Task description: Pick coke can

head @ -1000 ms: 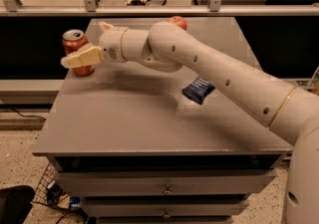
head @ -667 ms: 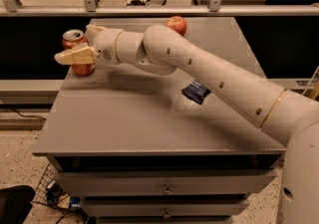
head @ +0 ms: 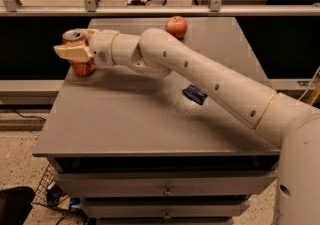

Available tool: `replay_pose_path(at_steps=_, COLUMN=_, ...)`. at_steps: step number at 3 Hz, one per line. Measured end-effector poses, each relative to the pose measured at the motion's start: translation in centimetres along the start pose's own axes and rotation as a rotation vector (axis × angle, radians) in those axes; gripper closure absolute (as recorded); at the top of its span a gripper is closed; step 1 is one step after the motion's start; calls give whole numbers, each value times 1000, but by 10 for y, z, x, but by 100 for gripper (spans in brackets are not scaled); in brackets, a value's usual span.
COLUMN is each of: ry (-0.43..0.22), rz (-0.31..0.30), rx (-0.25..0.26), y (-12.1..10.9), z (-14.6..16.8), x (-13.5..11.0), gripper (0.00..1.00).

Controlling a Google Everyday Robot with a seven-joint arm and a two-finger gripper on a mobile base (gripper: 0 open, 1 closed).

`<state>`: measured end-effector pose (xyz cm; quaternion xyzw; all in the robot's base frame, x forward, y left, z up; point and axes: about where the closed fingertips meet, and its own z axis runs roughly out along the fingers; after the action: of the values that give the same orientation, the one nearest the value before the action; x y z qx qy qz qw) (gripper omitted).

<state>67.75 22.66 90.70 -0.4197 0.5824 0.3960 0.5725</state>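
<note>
The coke can (head: 83, 66), red-orange with a silver top, stands upright at the far left edge of the grey table (head: 130, 124). My gripper (head: 75, 45) is at the can, reaching in from the right at the height of its upper half, and covers the middle of the can. The can's base rests on the table. My white arm stretches across the table from the lower right.
A red apple (head: 176, 26) sits at the back of the table, right of the can. A small blue packet (head: 194, 94) lies mid-table beside my forearm. The table's left edge drops off just past the can. A rail runs behind the table.
My gripper has moved left and a little nearer the camera, from just right of the can to level with and around it. The can has stayed in place.
</note>
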Motion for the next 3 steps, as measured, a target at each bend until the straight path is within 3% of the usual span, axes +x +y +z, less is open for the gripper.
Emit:
replay_pose_path(at_steps=1, ry=-1, rz=0, rx=-4, y=2, z=2, x=0, gripper=88)
replay_pose_path(at_steps=2, ry=-1, rz=0, rx=-8, y=4, z=4, x=-1, gripper=100)
replay_pose_path(at_steps=3, ry=-1, rz=0, rx=-8, y=4, z=4, x=-1, gripper=100)
